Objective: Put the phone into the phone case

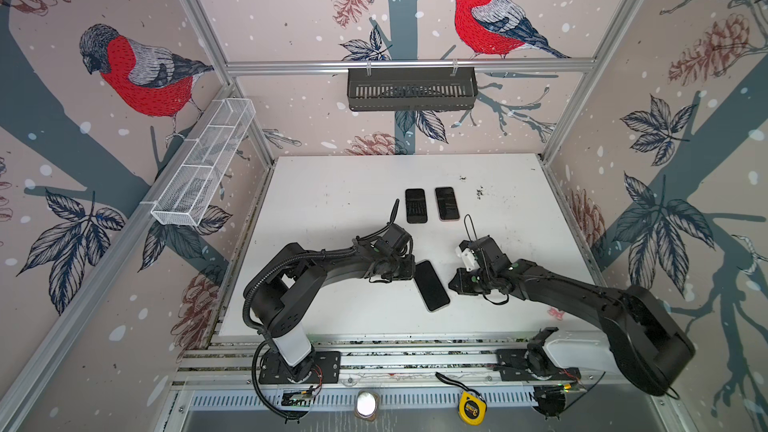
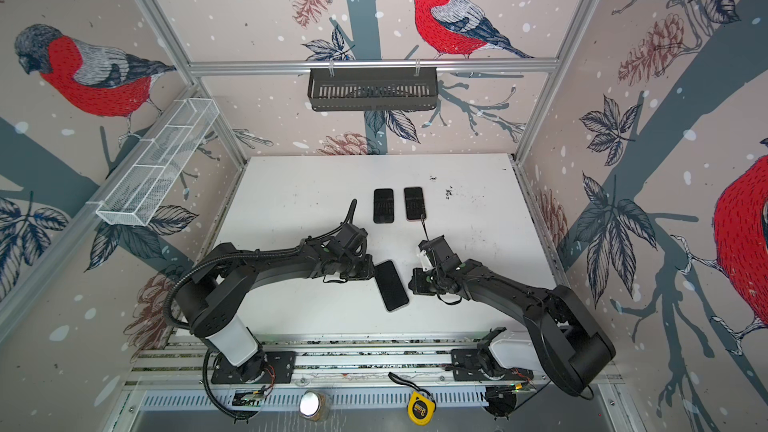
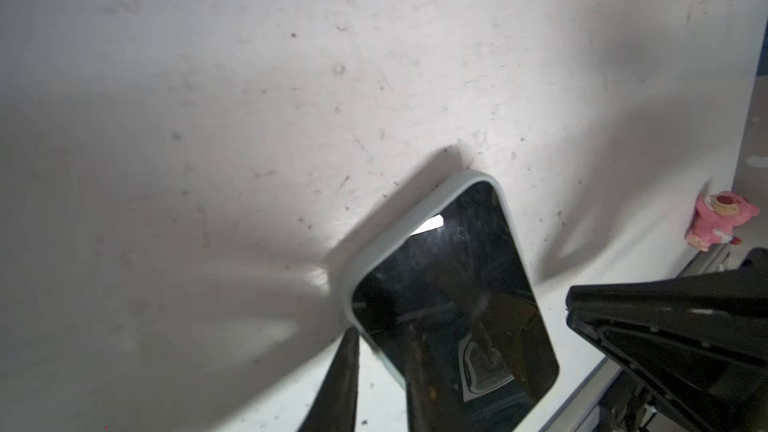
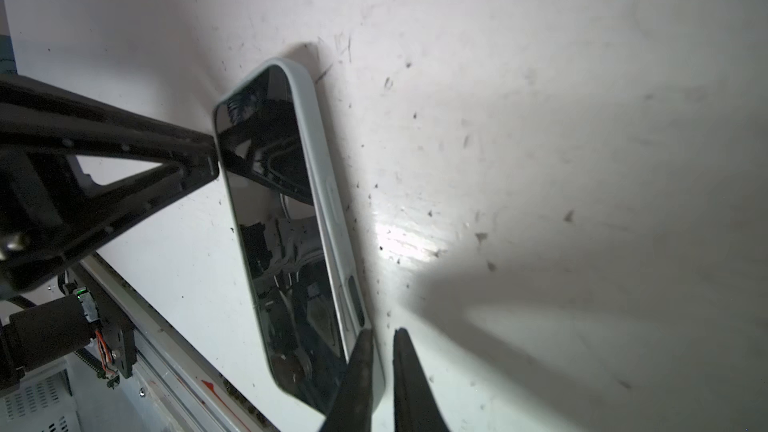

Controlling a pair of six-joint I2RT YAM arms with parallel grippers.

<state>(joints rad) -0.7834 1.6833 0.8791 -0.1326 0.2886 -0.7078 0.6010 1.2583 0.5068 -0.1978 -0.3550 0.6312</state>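
Note:
The phone point(image 1: 432, 290) lies face up and slanted on the white table, between my two grippers in both top views point(image 2: 391, 284). Its dark screen point(image 3: 449, 284) sits inside the pale grey rim of the phone case point(image 3: 399, 234), which also runs along the long side in the right wrist view point(image 4: 328, 184). My left gripper point(image 3: 382, 330) is nearly closed, holding nothing. One of its fingers is over the screen's corner and the other is off the case's edge. My right gripper point(image 4: 383, 332) is nearly shut and empty at the opposite long edge, near a corner.
Two dark phone-shaped slabs point(image 1: 416, 205) point(image 1: 447, 203) lie side by side further back. A small pink toy point(image 3: 721, 220) sits near the table's front right edge. A black basket point(image 1: 411, 89) hangs on the back wall, a white mesh one point(image 1: 203, 164) on the left.

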